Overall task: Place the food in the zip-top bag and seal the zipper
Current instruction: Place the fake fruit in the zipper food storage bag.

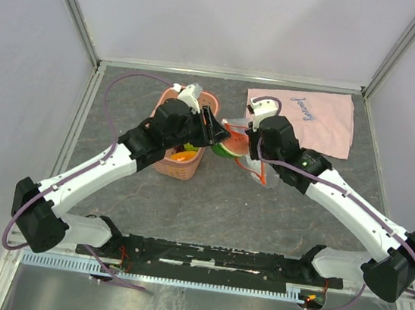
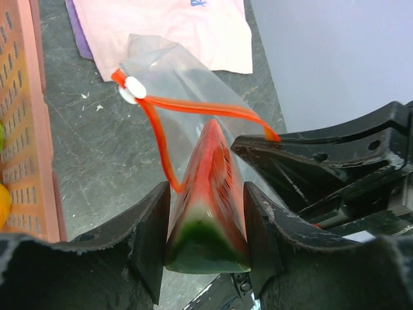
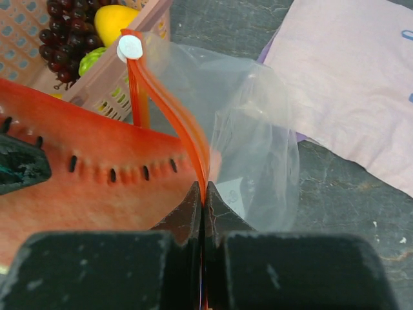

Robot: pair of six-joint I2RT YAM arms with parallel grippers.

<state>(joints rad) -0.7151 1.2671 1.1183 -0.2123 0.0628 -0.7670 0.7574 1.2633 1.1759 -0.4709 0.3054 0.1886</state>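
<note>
The task is at its first loading step. The left gripper (image 2: 206, 197) is clamped on the watermelon slice (image 2: 210, 165), gripping it low on its flat red faces, just above the green rind. The right gripper (image 3: 203, 194) is pinched tight on the zipper (image 3: 174, 110), holding one lip of the zip-top bag (image 3: 258, 123) up between the two arms, above the table and just beside the pink basket (image 3: 110, 97). The mouth stands open as a loop, with its white end at the far corner. The slice's long axis runs from rind to point. The point faces away from the left wrist, is at the open mouth, and appears to be just entering it. The grapes (image 3: 55, 32), the yellow fruit (image 3: 116, 22), the green fruit (image 3: 93, 59) and the orange fruit (image 1: 184, 154) lie in the basket, not yet bagged. Loading these and sealing the zipper are left to do. The pink cloth (image 1: 319, 120) lies flat beyond the bag.
</note>
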